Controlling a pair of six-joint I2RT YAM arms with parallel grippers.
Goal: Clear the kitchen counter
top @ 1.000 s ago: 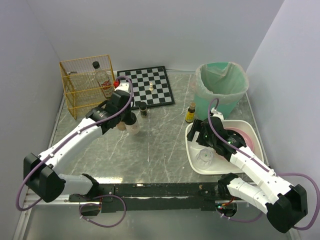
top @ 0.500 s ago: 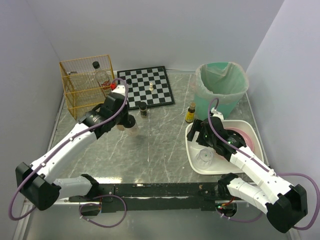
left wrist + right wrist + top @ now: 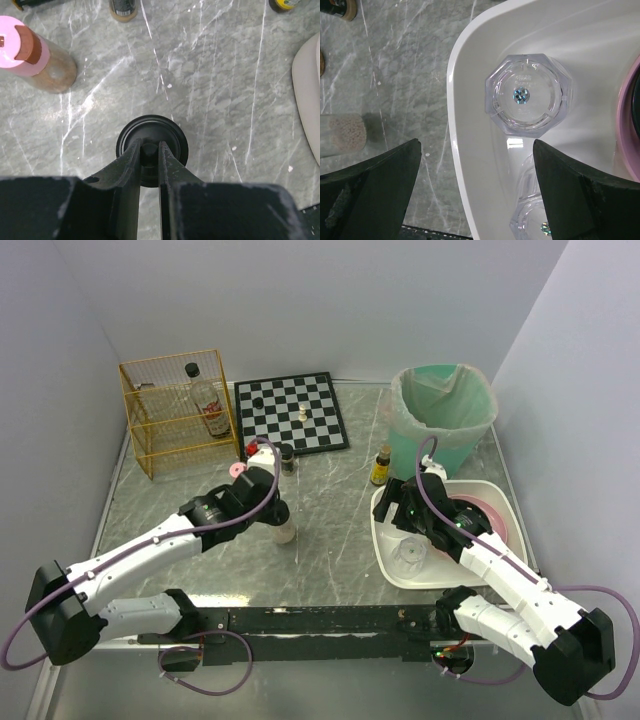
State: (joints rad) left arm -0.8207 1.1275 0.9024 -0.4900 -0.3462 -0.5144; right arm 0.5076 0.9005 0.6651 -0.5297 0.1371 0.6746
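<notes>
Kitchen counter, grey-green marble w/ pale veins, spans the whole booth floor & carries everything else. Back R: green bin w/ a bag liner. Back L: yellow wire basket, a bottle upright inside. Chessboard at back centre, btwn basket & bin. White tray at front R holds a pink plate & two clear glasses, one right under the R wrist cam. R gripper hangs over the tray's L rim, jaws spread wide, nothing btwn them. L gripper is mid-counter, jaws nearly together, pinching the knob on the black lid of a jar; can't tell if the jar's base touches the counter. Pink-capped bottle stands near it, to L & further back. Small dark-capped jar sits just in front of the chessboard. Yellow-capped bottle is by the bin's base.
</notes>
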